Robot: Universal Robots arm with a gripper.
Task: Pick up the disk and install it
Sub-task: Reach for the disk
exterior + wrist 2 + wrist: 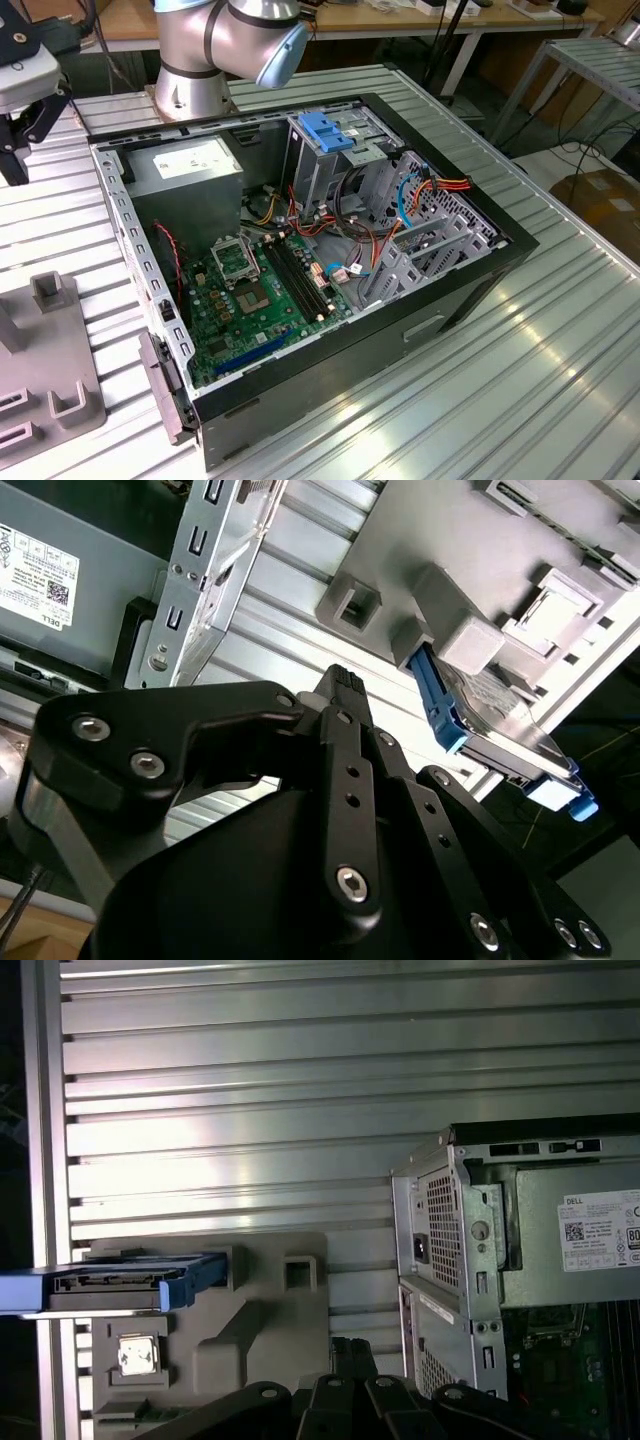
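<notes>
Nearest of all, the pincer (340, 680) hangs over the ribbed desk (520, 400), clenched on nothing, its tips drawn together in both wrist views. We see it touch no part of the work. Just beyond it, the disk (505, 742) stands on edge in a slot of a grey holder (440, 540) that lies on the desk, with a blue frame along its edges. Pincer and disk are apart. Further along sits the open computer case (350, 370), with the grey power-supply box (190, 165) in one corner. Farthest, the metal drive cage (310, 170) rises with a blue bracket (325, 135) on top, and orange and red cables (450, 185) lie close beside it.

We judge the pickup to be the touchy part. Clenched tips cannot straddle the disk, and coming down like this would strike its upper edge. A grasp on the blue frame alone, or off-centre, may let the disk tilt and bind in the slot. At the cage, loose cables could snag a corner, and a skewed disk would jam.
</notes>
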